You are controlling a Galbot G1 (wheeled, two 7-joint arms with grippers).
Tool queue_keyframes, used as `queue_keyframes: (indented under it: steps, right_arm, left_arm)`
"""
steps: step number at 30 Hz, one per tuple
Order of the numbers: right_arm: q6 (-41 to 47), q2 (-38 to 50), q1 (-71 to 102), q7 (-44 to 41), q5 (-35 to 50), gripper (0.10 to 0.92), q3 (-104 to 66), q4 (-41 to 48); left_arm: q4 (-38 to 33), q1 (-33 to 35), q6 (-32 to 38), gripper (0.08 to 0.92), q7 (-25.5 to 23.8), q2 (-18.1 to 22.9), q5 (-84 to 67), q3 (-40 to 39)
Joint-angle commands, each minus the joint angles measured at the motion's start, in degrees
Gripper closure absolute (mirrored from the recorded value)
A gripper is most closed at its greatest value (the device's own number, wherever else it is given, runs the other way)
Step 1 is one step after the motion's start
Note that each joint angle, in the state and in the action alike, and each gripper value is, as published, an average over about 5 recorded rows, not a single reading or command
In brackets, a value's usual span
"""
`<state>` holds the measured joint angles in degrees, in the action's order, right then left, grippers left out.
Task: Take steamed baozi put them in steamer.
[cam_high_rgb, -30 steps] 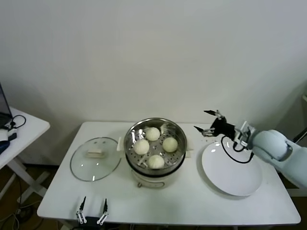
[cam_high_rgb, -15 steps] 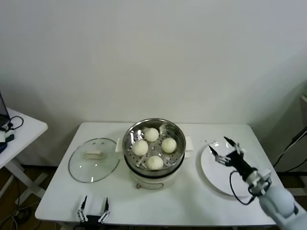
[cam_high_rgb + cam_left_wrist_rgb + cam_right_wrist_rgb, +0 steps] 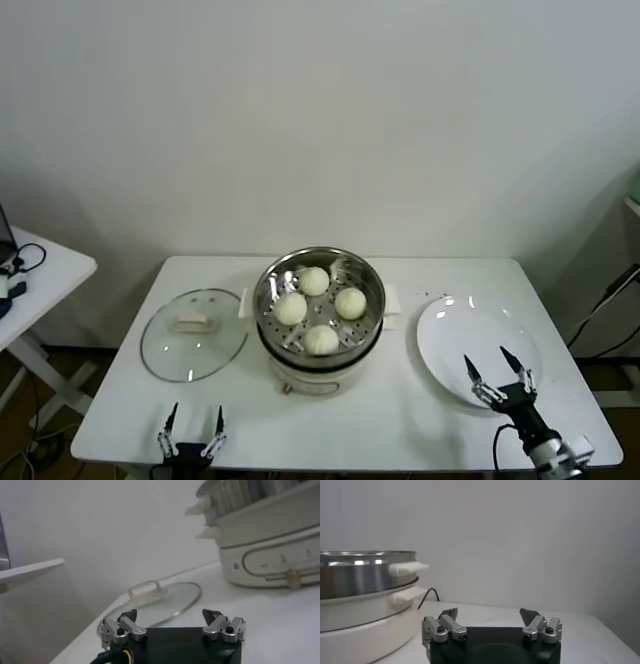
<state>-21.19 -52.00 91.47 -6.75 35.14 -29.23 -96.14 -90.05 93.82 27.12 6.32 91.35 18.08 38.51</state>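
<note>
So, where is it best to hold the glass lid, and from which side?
Probably by the small cream handle at the centre of the glass lid, coming from above: the lid lies flat on the table, handle up, and the left tool is nearest.

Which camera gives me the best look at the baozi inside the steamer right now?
The head view: it looks down into the steamer, showing all four steamed baozi on the perforated floor. The left wrist view shows only the pot base and basket edge from the side; the right wrist view shows only the basket's steel wall and the pot body below it. Neither shows any baozi.
</note>
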Motion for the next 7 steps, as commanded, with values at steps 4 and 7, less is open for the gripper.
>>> queue_keyframes:
  steps: [4, 7]
  right_arm:
    - [-2.66, -4.45, 5.94, 0.42, 0.05, 0.203, -2.42, 0.28]
    - [-2.58, -4.54, 5.77, 0.42, 0.02, 0.203, -2.21, 0.29]
  left_arm:
    - [-2.16, -0.17, 0.51, 0.177, -1.14, -0.06, -4.33, 0.12]
    - [-2.2, -0.15, 0.52, 0.177, -1.18, -0.03, -4.34, 0.12]
